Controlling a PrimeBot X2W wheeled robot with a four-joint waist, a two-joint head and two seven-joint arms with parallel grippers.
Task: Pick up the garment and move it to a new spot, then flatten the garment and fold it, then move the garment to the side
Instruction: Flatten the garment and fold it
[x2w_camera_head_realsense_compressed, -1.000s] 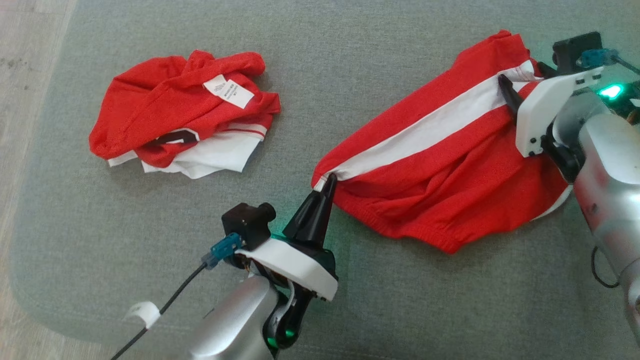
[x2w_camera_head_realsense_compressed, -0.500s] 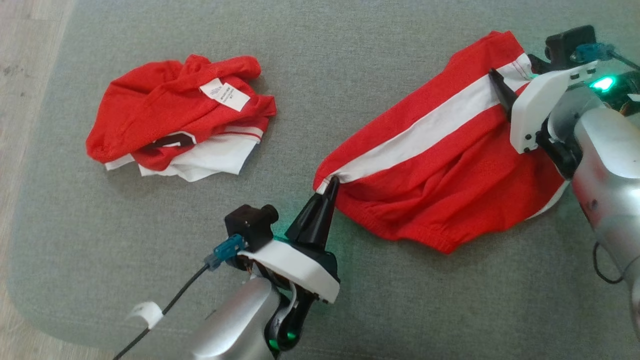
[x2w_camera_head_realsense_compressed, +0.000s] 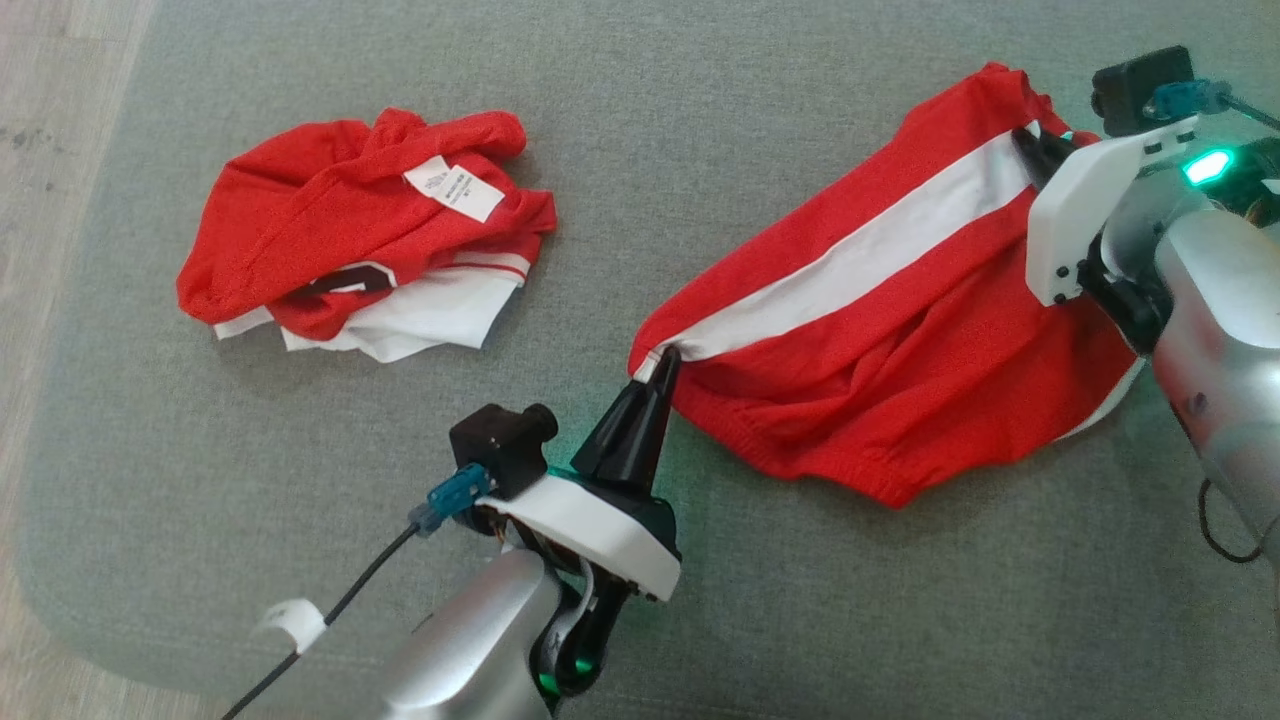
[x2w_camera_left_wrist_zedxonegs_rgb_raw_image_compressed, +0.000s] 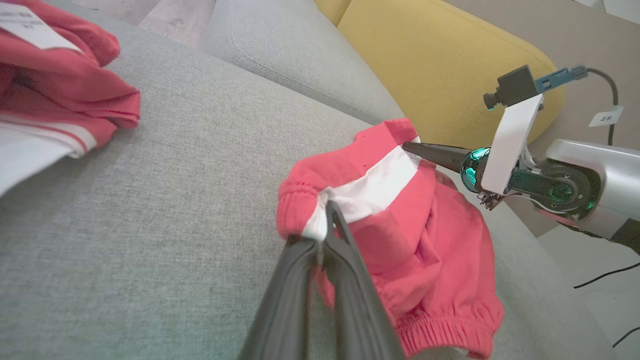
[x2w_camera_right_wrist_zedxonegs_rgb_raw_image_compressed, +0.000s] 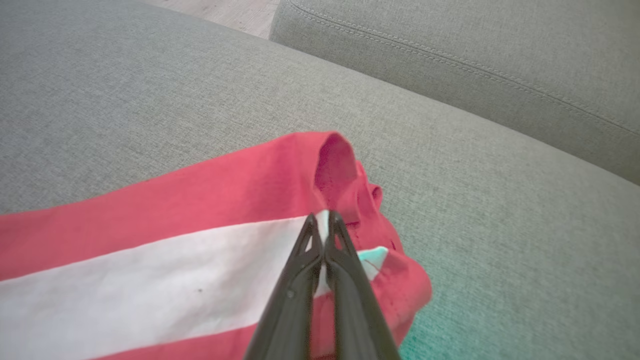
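Presently, the red shorts (x2w_camera_head_realsense_compressed: 900, 340) lie toward the right edge of the sofa seat (x2w_camera_head_realsense_compressed: 700, 100), well apart from a crumpled jersey (x2w_camera_head_realsense_compressed: 320, 220) near its left edge. The left end effector (x2w_camera_head_realsense_compressed: 667, 360) is pinched closed on one end of the white stripe (x2w_camera_head_realsense_compressed: 860, 255), and the right end effector (x2w_camera_head_realsense_compressed: 1030, 140) on the other. Judgement: these opposed grips let the cloth be stretched flat.

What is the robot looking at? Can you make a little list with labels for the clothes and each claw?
surface: grey sofa
held garment: red shorts with a white stripe, gripped at both ends
left gripper: shut on one end of the stripe
right gripper: shut on the other end
other clothing: crumpled red shirt, lying apart, untouched
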